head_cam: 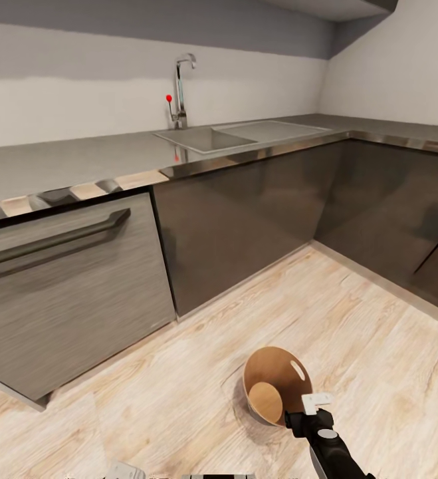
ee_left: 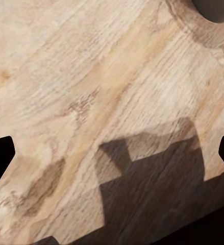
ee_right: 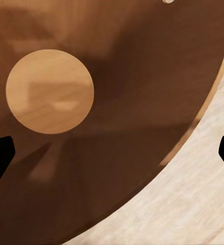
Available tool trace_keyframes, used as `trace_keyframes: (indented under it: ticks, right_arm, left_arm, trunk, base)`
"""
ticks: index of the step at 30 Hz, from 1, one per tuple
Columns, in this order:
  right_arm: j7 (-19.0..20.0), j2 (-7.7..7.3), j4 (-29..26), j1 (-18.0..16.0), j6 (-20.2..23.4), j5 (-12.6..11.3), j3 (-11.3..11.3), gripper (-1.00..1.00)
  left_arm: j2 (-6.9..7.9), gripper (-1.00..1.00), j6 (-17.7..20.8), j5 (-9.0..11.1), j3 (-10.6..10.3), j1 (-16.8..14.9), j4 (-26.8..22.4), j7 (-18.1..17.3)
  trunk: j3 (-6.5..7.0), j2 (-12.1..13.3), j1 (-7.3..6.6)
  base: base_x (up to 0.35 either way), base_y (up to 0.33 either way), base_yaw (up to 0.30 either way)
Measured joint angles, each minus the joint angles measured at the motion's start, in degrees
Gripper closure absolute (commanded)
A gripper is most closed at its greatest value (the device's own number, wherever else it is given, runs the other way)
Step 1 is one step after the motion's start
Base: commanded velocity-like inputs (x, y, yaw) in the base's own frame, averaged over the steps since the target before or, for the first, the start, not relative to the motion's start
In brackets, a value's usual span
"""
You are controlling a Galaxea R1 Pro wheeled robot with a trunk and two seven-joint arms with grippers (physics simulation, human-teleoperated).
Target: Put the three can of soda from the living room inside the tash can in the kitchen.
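Note:
The tash can [head_cam: 275,382] stands on the wood plank floor, dark grey outside and glossy copper-brown inside, with an oval handle cutout [head_cam: 297,370] near the rim. Its round bottom [ee_right: 49,91] is bare. My right gripper [head_cam: 316,402] hovers over the near rim of the can, open, with nothing between its fingers. In the right wrist view the right gripper [ee_right: 112,153] looks straight into the tash can [ee_right: 142,102]. My left gripper [ee_left: 112,153] is open over bare floor planks, holding nothing. The three can of soda are out of view.
A grey counter [head_cam: 79,156] with a sink [head_cam: 209,138] and a tap [head_cam: 181,90] runs along the wall and turns a corner at the right. Dark cabinet fronts [head_cam: 245,213] and a handled door [head_cam: 66,286] stand below it. Open floor [head_cam: 378,359] lies around the can.

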Motion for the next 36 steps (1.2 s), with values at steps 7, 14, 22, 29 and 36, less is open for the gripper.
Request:
trace_keyframes:
  ticks: [7, 14, 22, 29, 36]
  right_arm:
    - [0.0, 0.00, 0.0, 0.0, 0.0, 0.0, 0.0, -1.00]
    - [0.0, 0.00, 0.0, 0.0, 0.0, 0.0, 0.0, -1.00]
    - [-0.2, -0.02, -0.1, 0.0, -0.7, 0.7, -0.1, 1.00]
    - [0.0, 0.00, -0.1, 0.0, -0.9, 0.2, -0.1, 1.00]
    - [0.0, 0.01, 0.0, 0.0, -0.9, 0.0, -0.1, 1.00]
  left_arm:
    - [0.04, -1.00, 0.0, 0.0, 0.0, 0.0, 0.0, 0.0]
    - [0.07, -1.00, 0.0, 0.1, 0.0, 0.0, 0.0, 0.0]
    - [0.07, -1.00, 0.0, 0.1, 0.0, 0.0, 0.0, 0.0]
    - [0.06, -1.00, 0.0, 0.0, 0.0, 0.0, -0.1, 0.0]
    - [0.06, -1.00, 0.0, 0.1, 0.1, 0.0, -0.1, 0.0]
  trunk:
    - [-0.45, -0.8, 0.45]
    - [-0.46, -0.8, 0.45]
    - [-0.45, -0.8, 0.44]
    - [-0.45, -0.8, 0.44]
    - [-0.08, -0.8, 0.45]
  base:
    - [0.000, 0.000, 0.000]
    - [0.000, 0.000, 0.000]
    - [0.000, 0.000, 0.000]
    - [0.000, 0.000, 0.000]
    - [0.000, 0.000, 0.000]
